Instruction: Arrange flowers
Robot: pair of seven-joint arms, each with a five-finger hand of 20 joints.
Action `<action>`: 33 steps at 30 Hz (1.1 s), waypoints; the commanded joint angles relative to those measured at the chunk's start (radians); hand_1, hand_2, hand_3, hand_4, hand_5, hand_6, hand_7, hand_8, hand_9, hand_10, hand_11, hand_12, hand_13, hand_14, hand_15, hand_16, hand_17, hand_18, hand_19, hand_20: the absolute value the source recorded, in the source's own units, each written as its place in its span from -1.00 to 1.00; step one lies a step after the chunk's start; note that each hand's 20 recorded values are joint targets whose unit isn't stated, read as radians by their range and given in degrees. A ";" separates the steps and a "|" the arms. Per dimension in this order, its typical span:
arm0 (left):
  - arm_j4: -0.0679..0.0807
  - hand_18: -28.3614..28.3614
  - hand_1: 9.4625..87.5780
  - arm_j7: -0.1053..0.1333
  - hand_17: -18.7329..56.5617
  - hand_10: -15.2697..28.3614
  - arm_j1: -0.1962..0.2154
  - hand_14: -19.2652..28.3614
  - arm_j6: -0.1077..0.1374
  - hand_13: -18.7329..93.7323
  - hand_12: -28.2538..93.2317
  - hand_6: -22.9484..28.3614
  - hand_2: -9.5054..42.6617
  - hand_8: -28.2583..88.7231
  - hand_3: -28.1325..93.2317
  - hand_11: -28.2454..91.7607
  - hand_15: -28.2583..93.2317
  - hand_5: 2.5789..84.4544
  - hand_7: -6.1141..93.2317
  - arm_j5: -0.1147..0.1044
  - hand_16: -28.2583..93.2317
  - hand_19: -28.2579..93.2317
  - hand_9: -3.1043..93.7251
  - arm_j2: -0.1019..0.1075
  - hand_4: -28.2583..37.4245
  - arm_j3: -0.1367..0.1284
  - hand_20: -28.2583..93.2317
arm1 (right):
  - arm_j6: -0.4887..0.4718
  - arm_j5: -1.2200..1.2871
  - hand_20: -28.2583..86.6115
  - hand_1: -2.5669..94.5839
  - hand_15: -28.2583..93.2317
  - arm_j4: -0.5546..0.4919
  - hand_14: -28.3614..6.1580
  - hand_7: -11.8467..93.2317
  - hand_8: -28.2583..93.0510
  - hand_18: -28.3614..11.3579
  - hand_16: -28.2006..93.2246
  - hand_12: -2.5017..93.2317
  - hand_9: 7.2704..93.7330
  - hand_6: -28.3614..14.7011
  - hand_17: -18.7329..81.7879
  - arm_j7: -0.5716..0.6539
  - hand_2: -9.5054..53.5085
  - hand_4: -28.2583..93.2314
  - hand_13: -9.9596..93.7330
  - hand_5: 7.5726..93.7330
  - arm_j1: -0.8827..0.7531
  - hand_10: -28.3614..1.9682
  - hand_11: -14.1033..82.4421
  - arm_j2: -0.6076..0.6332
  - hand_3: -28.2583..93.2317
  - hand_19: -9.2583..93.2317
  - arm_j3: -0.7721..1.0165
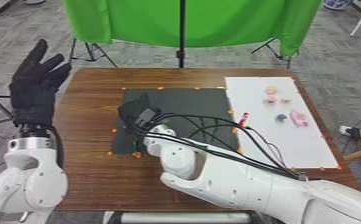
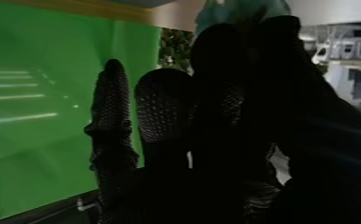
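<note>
"Where does the piece lie from my hand?"

"At the fingertips of my black-gloved right hand (image 1: 139, 106), where a soft teal bloom (image 2: 240, 12) appears pinched between fingers and thumb in the wrist view. I cannot tell which way its stem runs."

"And the hand itself, on the table?"

"Over the left part of the black rectangular mat (image 1: 199, 100), on the brown wooden table (image 1: 101, 167), near the mat's left edge."

"The remaining flowers?"

"Away to the right, across the mat: small pale-pink blooms (image 1: 271, 91), a blue-grey bloom (image 1: 281, 118) and a larger pink bloom (image 1: 298, 119), all on the far half of the white sheet (image 1: 292, 145). A slim red piece (image 1: 244, 119) lies at the sheet's left edge, its long axis running roughly near to far."

"Which hand takes the next move?"

"My right, I judge; it has the bloom, and setting it down calls for learning the stem's line first. My black-gloved left hand (image 1: 36, 90), raised beyond the table's left edge, is only partly open and empty, nearer the mat's left edge than the sheet."
</note>
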 commanded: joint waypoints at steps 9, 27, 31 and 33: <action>0.008 0.91 -0.67 0.030 -0.77 0.55 0.007 0.90 0.002 -0.32 -0.37 0.16 -0.37 -0.66 0.82 -0.14 0.37 -0.23 -0.73 -0.019 -0.71 0.31 -0.28 0.011 -1.00 0.015 -0.44 | -0.049 -0.006 0.03 -0.01 0.75 -0.020 0.19 -0.43 -0.76 -0.70 -0.13 -0.38 0.55 0.58 -0.24 0.020 -1.00 -1.00 0.45 0.41 0.068 0.28 0.40 0.001 0.55 0.62 -0.074; -0.019 0.91 -0.67 -0.054 -0.77 0.54 0.100 0.90 -0.003 -0.32 -0.37 0.16 -0.37 -0.66 0.83 -0.14 0.37 -0.23 -0.73 0.029 -0.71 0.31 -0.28 -0.063 -1.00 -0.052 -0.44 | -0.084 -0.008 0.07 -0.09 0.78 -0.093 0.12 -0.43 -0.78 -0.74 -0.14 -0.46 0.48 0.57 -0.28 -0.036 -1.00 -1.00 0.41 0.33 -0.059 0.19 0.48 0.013 0.57 0.61 0.068; -0.042 0.91 -0.67 -0.064 -0.77 0.55 0.175 0.90 0.003 -0.32 -0.37 0.16 -0.37 -0.66 0.82 -0.14 0.37 -0.23 -0.73 0.033 -0.71 0.31 -0.28 -0.093 -1.00 -0.099 -0.44 | -0.056 0.077 0.07 -0.13 0.76 -0.183 0.10 -0.44 -0.77 -0.76 -0.15 -0.47 0.46 0.53 -0.28 -0.019 -1.00 -1.00 0.39 0.30 -0.085 0.15 0.46 0.064 0.58 0.59 0.146; -0.049 0.91 -0.67 -0.053 -0.77 0.55 0.198 0.90 0.006 -0.32 -0.37 0.16 -0.37 -0.66 0.82 -0.14 0.37 -0.23 -0.72 0.024 -0.71 0.31 -0.28 -0.100 -1.00 -0.106 -0.45 | -0.029 0.142 0.07 -0.14 0.76 -0.234 0.09 -0.44 -0.78 -0.77 -0.16 -0.48 0.45 0.51 -0.28 0.014 -1.00 -1.00 0.39 0.28 -0.083 0.14 0.45 0.114 0.59 0.59 0.177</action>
